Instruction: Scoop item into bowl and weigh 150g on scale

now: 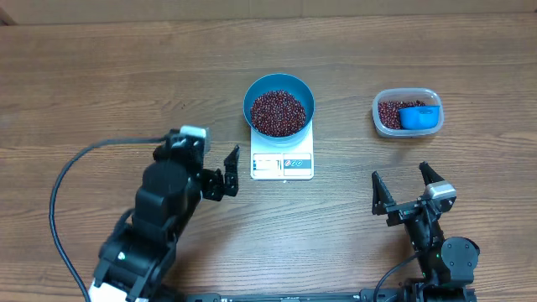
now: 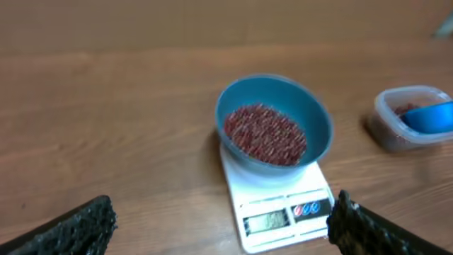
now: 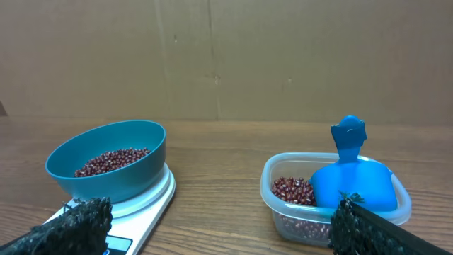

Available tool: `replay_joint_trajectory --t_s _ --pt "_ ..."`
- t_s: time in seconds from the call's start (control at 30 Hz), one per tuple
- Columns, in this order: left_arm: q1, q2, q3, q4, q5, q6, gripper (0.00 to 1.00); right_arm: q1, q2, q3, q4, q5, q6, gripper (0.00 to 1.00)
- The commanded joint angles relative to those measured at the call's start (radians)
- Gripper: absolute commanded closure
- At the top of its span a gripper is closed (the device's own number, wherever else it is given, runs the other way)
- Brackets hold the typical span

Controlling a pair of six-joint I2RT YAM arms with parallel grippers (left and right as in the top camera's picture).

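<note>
**Q:** What is laid out on the table (image 1: 101,75)?

**A:** A wooden surface seen from above. Near the centre sits a small white square scale (image 1: 282,165) with its display strip facing the robot. A deep, bright blue bowl (image 1: 280,81) rests on the scale and overhangs its far edge. Inside the bowl is a heap of small dark red-brown beans (image 1: 279,112).

**Q:** Can the scale's reading be made out?

**A:** No. The display looks too small and blurred in every view to read.

**Q:** Anything else nearby?

**A:** Off to the right, well apart from the scale, is a clear plastic tub (image 1: 377,117) holding more beans. A small blue scoop (image 1: 419,117) lies in the tub, with its handle sticking up.

**Q:** And the two arms?

**A:** The left gripper (image 1: 223,172) hangs just beside the scale's left edge without touching it. Its fingers are spread wide and hold nothing. The right gripper (image 1: 398,170) is nearer the robot than the tub. Its jaws are also fully apart and empty, pointing toward the tub and bowl
</note>
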Motion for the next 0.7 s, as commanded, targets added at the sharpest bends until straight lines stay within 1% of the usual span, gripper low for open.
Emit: replay_joint_trajectory --t_s 0.0,0.1,0.17,0.33,0.5,0.6,0.67 --pt "0.053 -0.1 -0.18 0.204 0.044 0.018 0.01 0.004 -0.011 -0.01 0.006 0.003 0.003 0.0" --pt "0.084 -0.16 -0.313 0.384 0.081 0.008 0.01 0.004 -0.011 -0.01 0.006 0.003 0.003 0.0" --pt "0.101 -0.198 -0.399 0.489 0.092 -0.019 0.01 0.004 -0.011 -0.01 0.006 0.003 0.003 0.0" --pt "0.143 -0.311 -0.574 0.644 0.091 -0.069 0.0 0.004 -0.011 -0.01 0.006 0.003 0.003 0.0" --pt "0.18 -0.419 -0.678 0.672 0.091 -0.071 0.0 0.004 -0.011 -0.01 0.006 0.003 0.003 0.0" --pt "0.206 -0.483 -0.729 0.673 0.091 -0.098 0.0 0.004 -0.011 -0.01 0.006 0.003 0.003 0.0" --pt "0.233 -0.519 -0.738 0.637 0.091 -0.119 0.01 0.004 -0.011 -0.01 0.006 0.003 0.003 0.0"
